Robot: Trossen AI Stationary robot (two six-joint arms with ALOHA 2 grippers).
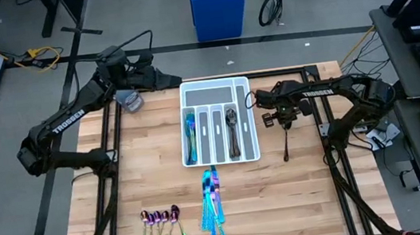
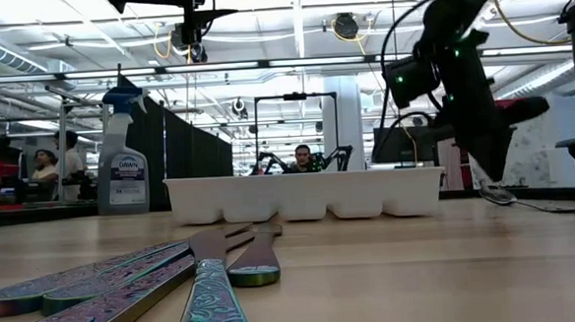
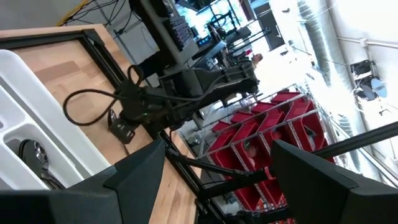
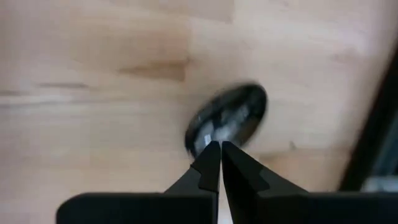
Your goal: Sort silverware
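**Right claw shut at a dark spoon beside the tray**

The right claw (image 4: 220, 163) hangs over the wooden counter (image 1: 300, 195) just to the right of the white compartmented tray (image 1: 247, 121). Its fingers are pressed together, and the bowl of a dark gunmetal spoon (image 4: 227, 118) shows right at their tips; in the high view that spoon (image 1: 285, 142) lies lengthwise on the counter beside the tray, its upper end under the claw. Whether the tips truly clamp the spoon or only touch it I cannot tell.

The left claw (image 1: 132, 101) waits off the tray's far left corner, its fingers (image 3: 134, 180) spread wide with nothing between them.

In the tray, blue-teal forks (image 1: 191, 136) fill the leftmost long compartment and dark spoons (image 1: 232, 129) lie in a compartment toward the right.

On the counter at the near edge, the iridescent blue knives (image 1: 213, 205) lie in a loose bundle just below the tray, and the small rainbow-purple spoons (image 1: 161, 224) lie in a row to their left, well apart from both claws. A spray bottle (image 2: 122, 170) stands on the counter at the far left in the low view.
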